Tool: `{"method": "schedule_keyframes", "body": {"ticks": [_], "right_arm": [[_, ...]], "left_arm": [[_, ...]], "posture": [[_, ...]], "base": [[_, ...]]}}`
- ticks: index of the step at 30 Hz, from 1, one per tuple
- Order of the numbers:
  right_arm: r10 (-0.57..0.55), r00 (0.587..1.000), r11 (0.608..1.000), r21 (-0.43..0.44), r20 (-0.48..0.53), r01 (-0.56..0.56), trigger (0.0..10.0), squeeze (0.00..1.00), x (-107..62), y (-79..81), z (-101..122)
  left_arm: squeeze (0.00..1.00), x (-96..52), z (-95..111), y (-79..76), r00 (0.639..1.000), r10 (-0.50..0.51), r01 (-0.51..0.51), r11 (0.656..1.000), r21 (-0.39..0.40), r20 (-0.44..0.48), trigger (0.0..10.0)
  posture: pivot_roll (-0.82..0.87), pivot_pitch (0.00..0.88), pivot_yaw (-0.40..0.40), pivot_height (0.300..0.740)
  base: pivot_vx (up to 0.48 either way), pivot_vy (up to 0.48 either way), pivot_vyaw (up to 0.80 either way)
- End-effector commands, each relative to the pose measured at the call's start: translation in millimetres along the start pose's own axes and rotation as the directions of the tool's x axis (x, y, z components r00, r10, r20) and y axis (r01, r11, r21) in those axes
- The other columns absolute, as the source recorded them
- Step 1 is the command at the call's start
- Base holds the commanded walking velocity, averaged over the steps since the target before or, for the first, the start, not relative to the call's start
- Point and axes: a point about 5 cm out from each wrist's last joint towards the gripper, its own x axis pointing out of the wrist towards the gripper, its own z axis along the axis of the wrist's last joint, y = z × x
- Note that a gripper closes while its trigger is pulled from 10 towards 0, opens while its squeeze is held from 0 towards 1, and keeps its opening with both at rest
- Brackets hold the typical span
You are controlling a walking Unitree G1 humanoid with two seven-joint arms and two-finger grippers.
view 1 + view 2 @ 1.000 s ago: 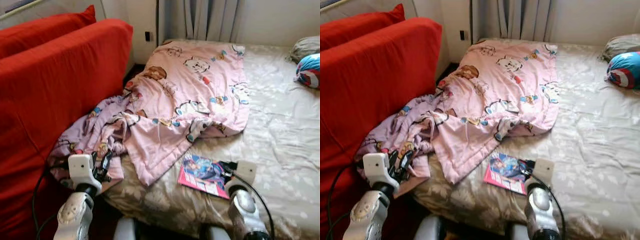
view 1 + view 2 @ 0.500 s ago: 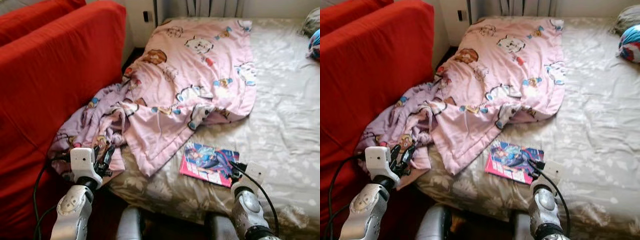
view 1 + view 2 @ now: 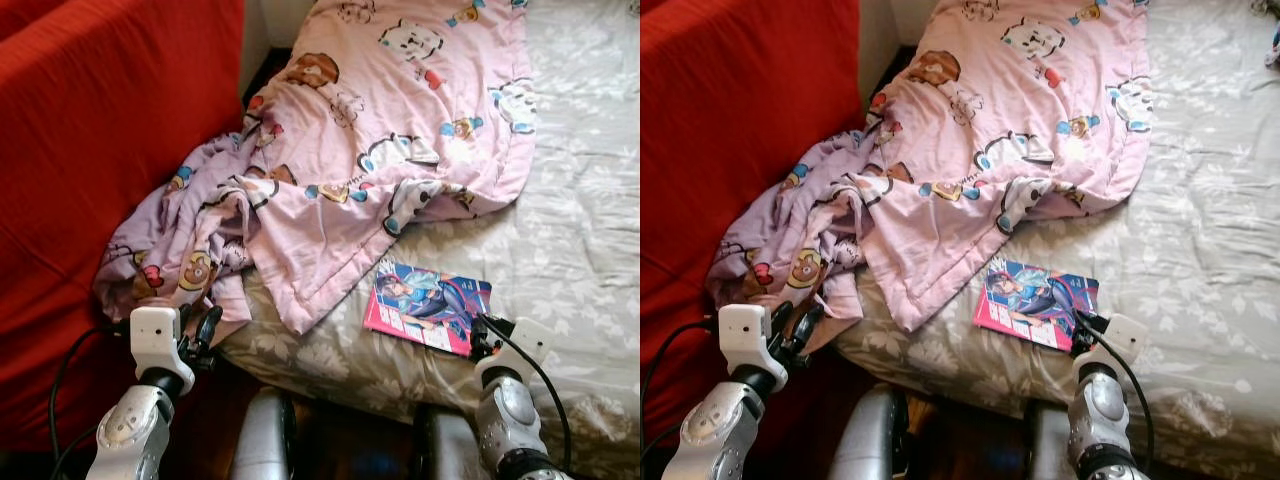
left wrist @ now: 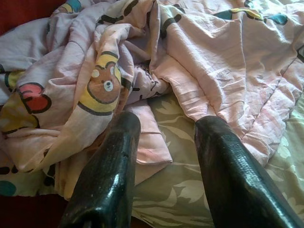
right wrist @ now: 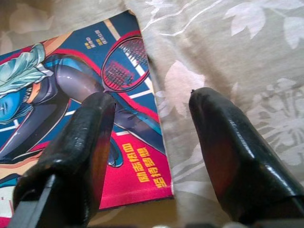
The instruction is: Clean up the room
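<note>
A pink cartoon-print blanket [image 3: 390,130] lies crumpled across the bed [image 3: 590,230], its lilac end [image 3: 180,250] hanging off the near left corner against the red sofa [image 3: 90,150]. A colourful magazine [image 3: 428,307] lies flat near the bed's front edge. My right gripper [image 5: 154,118] is open just above the magazine's [image 5: 71,104] near corner, one finger over the cover, the other over the sheet. My left gripper [image 4: 164,137] is open, raised by the bed corner, pointing at the bunched blanket [image 4: 99,80].
The red sofa stands tight against the bed's left side, leaving a narrow dark gap [image 3: 265,70]. The beige floral sheet [image 3: 590,330] stretches bare to the right of the magazine. My own silver legs [image 3: 265,440] show below the bed edge.
The camera has tilted down and closer to the bed; the pillows at the far right have left the picture. Both grippers sit lower, the right one still by the magazine's corner.
</note>
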Motion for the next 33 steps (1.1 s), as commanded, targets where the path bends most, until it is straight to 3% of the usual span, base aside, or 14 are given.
{"method": "schedule_keyframes", "body": {"ticks": [1, 9, 20, 33], "right_arm": [[0.024, 0.999, 0.999, 0.027, -0.046, -0.023, 10.0, 0.00, -3.1, 1.9, -9.8], [0.119, 0.990, 0.984, 0.142, -0.076, -0.107, 10.0, 0.00, -6.3, 3.7, -17.4], [0.087, 0.996, 0.986, 0.145, -0.019, -0.083, 10.0, 0.00, -3.8, -7.9, -7.3], [0.080, 0.996, 0.979, 0.191, -0.049, -0.069, 10.0, 0.00, -7.3, -9.8, -15.7]], "left_arm": [[0.00, -6.8, -1.0, 7.1, 1.000, 0.021, -0.021, 1.000, 0.000, -0.018, 10.0], [0.00, -10.5, 3.0, 9.3, 0.999, 0.024, -0.024, 1.000, 0.008, -0.021, 10.0], [0.00, -12.6, 4.6, 14.3, 0.999, 0.034, -0.033, 0.999, 0.022, -0.032, 10.0], [0.00, -13.7, 5.5, 14.8, 0.999, 0.031, -0.030, 0.999, 0.028, -0.037, 10.0]], "posture": [[0.18, 0.292, 0.139, 0.620], [0.20, 0.297, 0.147, 0.620], [0.20, 0.303, 0.154, 0.620], [0.21, 0.306, 0.163, 0.620]], "base": [[0.000, 0.000, 0.00], [0.000, 0.000, 0.00], [0.000, 0.000, 0.00], [0.000, 0.000, 0.00]]}}
